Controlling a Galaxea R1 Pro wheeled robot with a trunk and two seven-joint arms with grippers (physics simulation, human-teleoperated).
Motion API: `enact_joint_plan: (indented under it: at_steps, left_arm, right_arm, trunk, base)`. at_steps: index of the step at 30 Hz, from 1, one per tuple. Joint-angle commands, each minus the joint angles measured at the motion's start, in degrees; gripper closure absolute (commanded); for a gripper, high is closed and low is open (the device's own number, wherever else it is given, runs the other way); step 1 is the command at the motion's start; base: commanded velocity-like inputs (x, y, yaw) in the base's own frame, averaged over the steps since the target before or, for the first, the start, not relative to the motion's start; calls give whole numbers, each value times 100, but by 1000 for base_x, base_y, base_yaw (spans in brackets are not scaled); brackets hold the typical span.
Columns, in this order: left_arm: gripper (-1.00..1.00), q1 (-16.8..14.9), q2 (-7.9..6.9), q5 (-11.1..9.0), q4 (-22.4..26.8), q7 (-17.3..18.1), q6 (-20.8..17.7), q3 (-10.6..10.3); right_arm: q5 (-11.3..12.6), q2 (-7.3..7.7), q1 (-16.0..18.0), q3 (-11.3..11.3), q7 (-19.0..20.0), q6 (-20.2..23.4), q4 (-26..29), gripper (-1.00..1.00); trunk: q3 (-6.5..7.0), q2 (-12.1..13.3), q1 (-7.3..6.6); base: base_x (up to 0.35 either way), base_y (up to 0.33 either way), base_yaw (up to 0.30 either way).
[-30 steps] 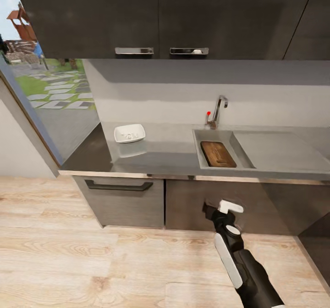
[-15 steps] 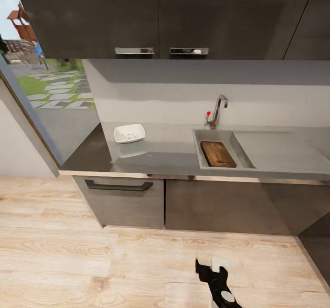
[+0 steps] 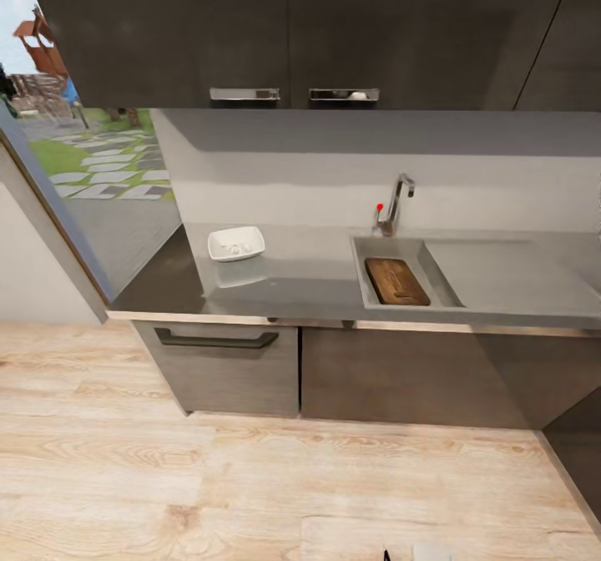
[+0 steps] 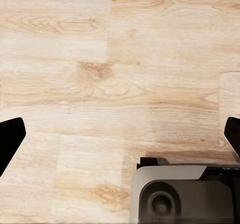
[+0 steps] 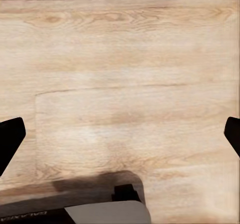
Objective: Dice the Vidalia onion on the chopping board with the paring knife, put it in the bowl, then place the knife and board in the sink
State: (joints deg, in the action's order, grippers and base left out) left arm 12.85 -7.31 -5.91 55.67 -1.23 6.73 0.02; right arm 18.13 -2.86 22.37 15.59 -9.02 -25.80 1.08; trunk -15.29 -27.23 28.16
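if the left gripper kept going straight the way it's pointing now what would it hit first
Most likely the wooden floor. The left gripper is open, its fingertips at the frame's two sides, with bare planks between them. A grey part of the robot sits nearer, probably just off that line.

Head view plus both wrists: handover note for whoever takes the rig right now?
Left gripper: open, empty, facing the wooden floor.
Right gripper: open, empty, also over floor.
Chopping board lies in the sink. Bowl sits on the countertop, left of the sink, with small white bits inside.
Done: board in sink; dicing looks finished.
Left: confirm the paring knife is in the sink; cannot tell from here.
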Motion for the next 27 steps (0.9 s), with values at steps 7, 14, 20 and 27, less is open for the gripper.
enact_joint_plan:
  at_steps: [7, 14, 20, 27]
  left_arm:
    - [-100, -54, 1, -59, -664, -30, -3, -11]
    - [-100, -223, 2, -71, -1300, -351, -13, -11]
    - [-100, -269, 2, -83, -2137, -641, -21, 6]
    - [-100, -273, 2, -94, -3094, -661, -21, 15]
  right_arm:
    - [32, 137, -168, 45, -30, -4, -19, -100]
    - [32, 314, -573, 41, -18, -4, -20, -100]
    - [27, 399, -957, 48, 260, -4, -20, -100]
    - [24, 399, -1431, 50, 475, -3, -20, -100]
  trunk:
    - [55, -8, 3]
    - [119, -8, 3]
    - [174, -8, 3]
    - [238, -8, 3]
  base:
    - [0, 0, -73]
    - [0, 0, -87]
    - [0, 0, -89]
    - [0, 0, -89]
